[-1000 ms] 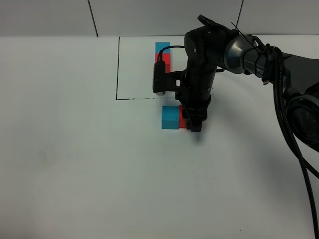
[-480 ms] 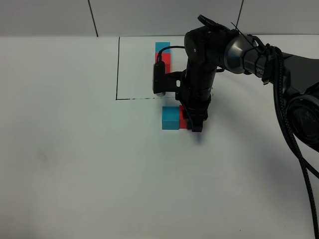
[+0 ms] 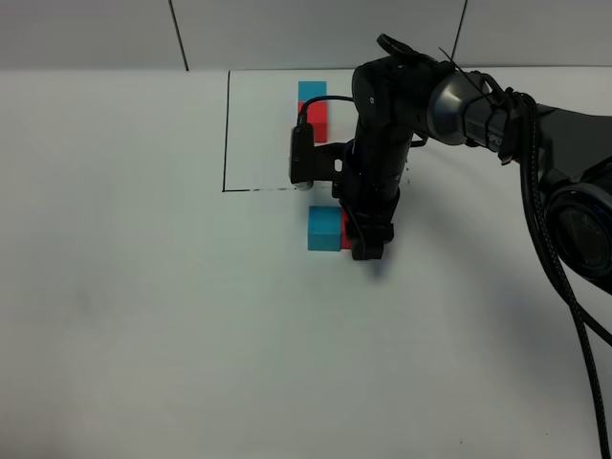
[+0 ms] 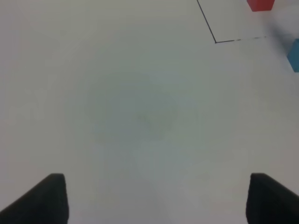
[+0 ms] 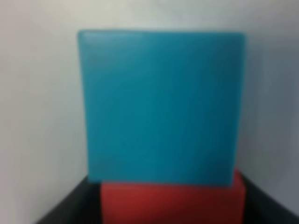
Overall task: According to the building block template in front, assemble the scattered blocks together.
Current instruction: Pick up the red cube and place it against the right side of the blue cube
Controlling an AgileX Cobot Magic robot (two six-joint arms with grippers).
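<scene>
The template is a cyan cube point(image 3: 312, 91) joined to a red cube point(image 3: 315, 120) inside a thin black drawn rectangle point(image 3: 226, 134) at the far side of the table. The loose cyan cube point(image 3: 324, 229) sits just outside the rectangle's near line. The loose red cube point(image 3: 345, 232) touches its right side and is mostly hidden by my right gripper point(image 3: 361, 244), which points down and is shut on it. In the right wrist view the cyan cube point(image 5: 161, 107) fills the frame, with the red cube point(image 5: 173, 203) between the dark fingers point(image 5: 70, 212). My left gripper point(image 4: 159, 200) is open and empty over bare table.
The table is white and matte. In the left wrist view the rectangle's corner point(image 4: 216, 42), a red cube point(image 4: 259, 4) and the edge of a cyan cube point(image 4: 294, 55) show far from the left fingers. The right arm's cables point(image 3: 564, 287) hang at the right.
My right gripper has shifted slightly left with the red cube in it. The cyan cube has slid a little left with it. The template has not moved.
</scene>
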